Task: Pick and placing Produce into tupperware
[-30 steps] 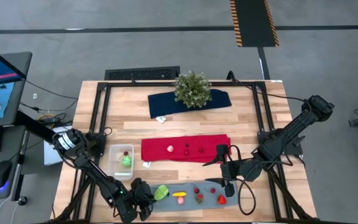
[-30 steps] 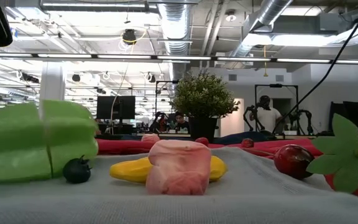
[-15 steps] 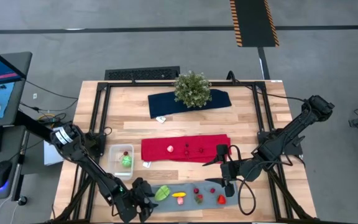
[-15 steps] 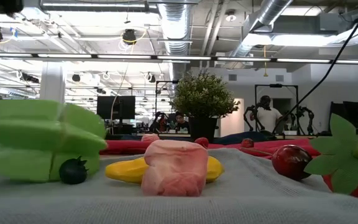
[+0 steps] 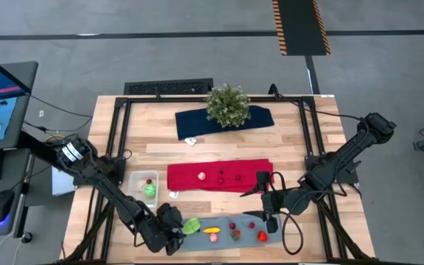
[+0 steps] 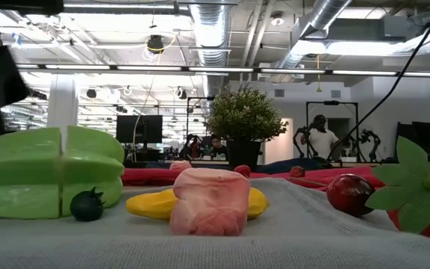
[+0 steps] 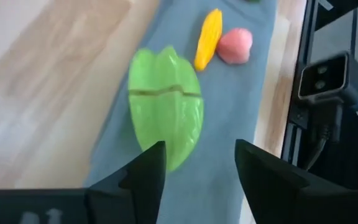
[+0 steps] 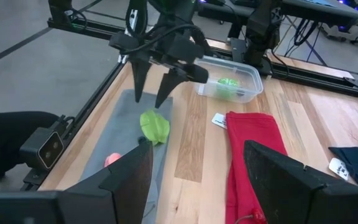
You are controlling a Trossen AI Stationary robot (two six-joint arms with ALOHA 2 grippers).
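Note:
The green leafy produce piece [image 7: 165,115] lies flat on the left end of the grey mat [image 5: 223,223]. My left gripper [image 7: 201,149] hangs open just above it, one finger on either side, touching nothing; the right wrist view shows the left gripper [image 8: 151,93] clear of the leaf [image 8: 154,126]. Beside the leaf on the mat lie a yellow piece [image 7: 207,31], a pink piece [image 7: 235,45], a dark berry [image 6: 86,204] and red strawberries [image 5: 262,235]. The clear tupperware [image 5: 144,190] stands left of the red cloth with a green round piece [image 5: 149,191] inside. My right gripper [image 5: 269,219] waits open over the mat's right end.
A red cloth [image 5: 219,177] with a few small produce pieces lies across the middle. A potted plant [image 5: 227,105] stands on a dark blue cloth [image 5: 260,118] at the far side. Black frame rails [image 5: 120,140] run along the table's edges.
My left gripper has risen off the green leafy piece and drawn back a little toward the table's far edge. The leaf rocked and tilted on the mat, then settled level again, slightly shifted. The right arm kept still.

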